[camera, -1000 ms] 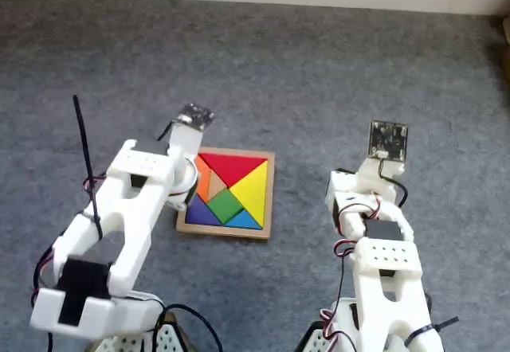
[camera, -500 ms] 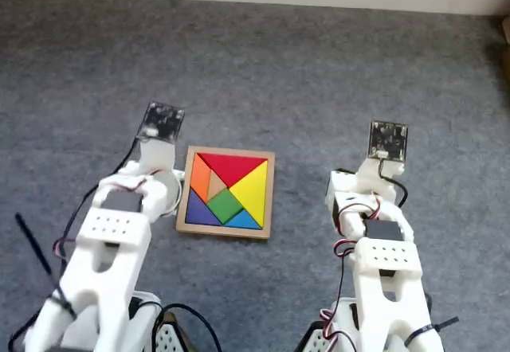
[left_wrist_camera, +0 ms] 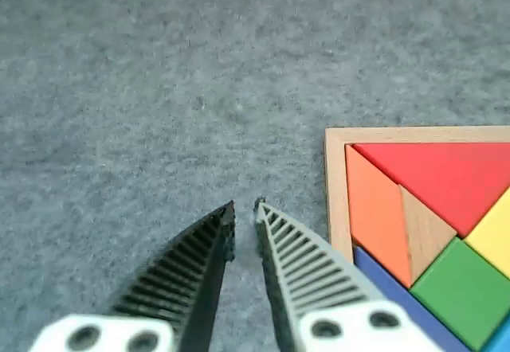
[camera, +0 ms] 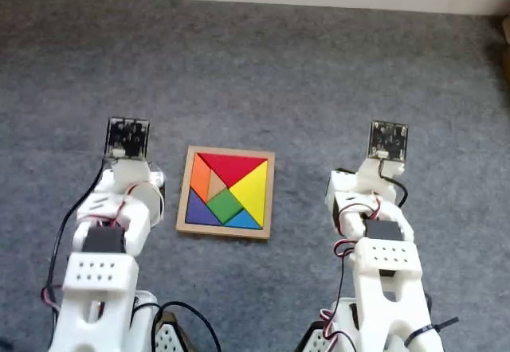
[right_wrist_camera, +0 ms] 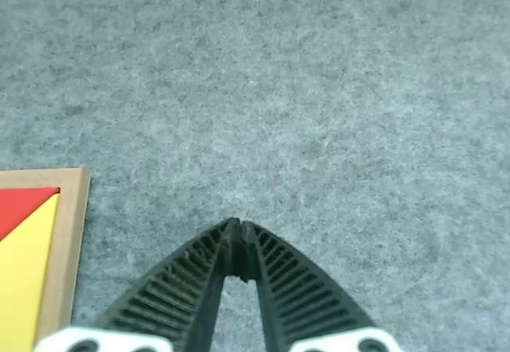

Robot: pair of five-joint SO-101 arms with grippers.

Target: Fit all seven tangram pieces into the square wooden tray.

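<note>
the square wooden tray (camera: 228, 232) lies on the grey carpet (camera: 319, 73) between the two arms, nearer the left one, with the tangram pieces (camera: 233, 167) fitted inside. the left gripper (left_wrist_camera: 244, 209) hangs just left of it, fingers a narrow gap apart, holding nothing. the right gripper (right_wrist_camera: 235, 226) is closed and empty, right of the tray.

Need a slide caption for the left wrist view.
Left gripper, barely open and empty, over grey carpet beside the wooden tray of fitted tangram pieces.

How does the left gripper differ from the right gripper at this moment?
The left gripper is slightly open; the right gripper is shut, its tips touching. The left gripper sits closer to the wooden tray than the right gripper does. Both are empty, over the grey carpet.
</note>
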